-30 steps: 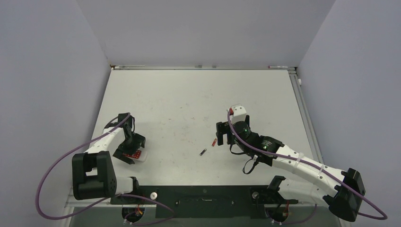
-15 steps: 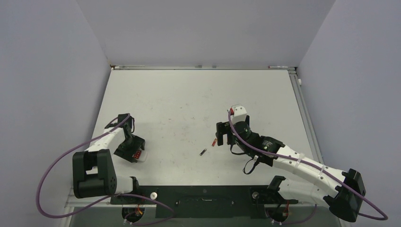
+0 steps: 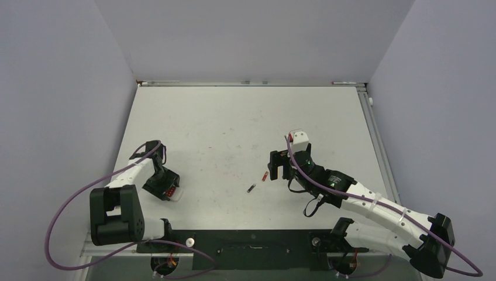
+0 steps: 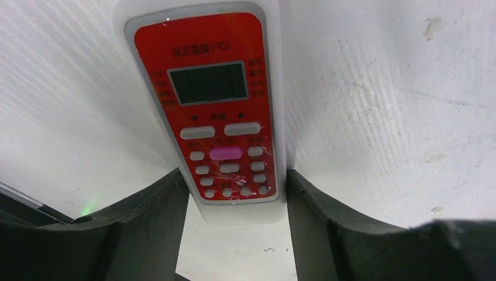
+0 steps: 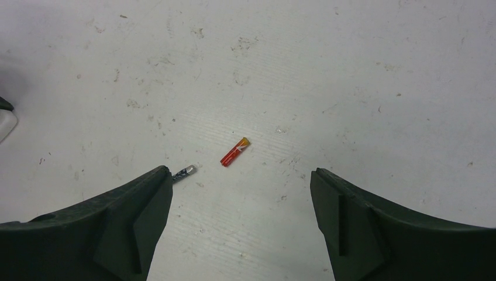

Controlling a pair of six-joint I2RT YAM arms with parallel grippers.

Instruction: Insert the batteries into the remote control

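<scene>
The remote control point(image 4: 210, 111) lies red face up on the table near the left edge, also seen in the top view point(image 3: 173, 192). My left gripper point(image 4: 236, 173) straddles its button end, both fingers against its white sides. The reddish battery point(image 5: 234, 151) and the dark battery with a pale end point(image 5: 183, 172) lie loose on the table centre, a little apart; both show in the top view, the reddish battery point(image 3: 265, 175) and the dark battery point(image 3: 251, 188). My right gripper point(image 5: 241, 172) is open and empty, just right of the reddish battery and above the table.
The white table point(image 3: 234, 117) is scuffed and bordered by grey walls on the left, back and right. The right arm point(image 3: 362, 199) stretches across the near right part. The black base rail point(image 3: 251, 243) runs along the near edge.
My left gripper has come down and toward the near edge over the remote, hiding more of it in the top view. The right gripper shifted slightly to the right. The batteries have not moved.
</scene>
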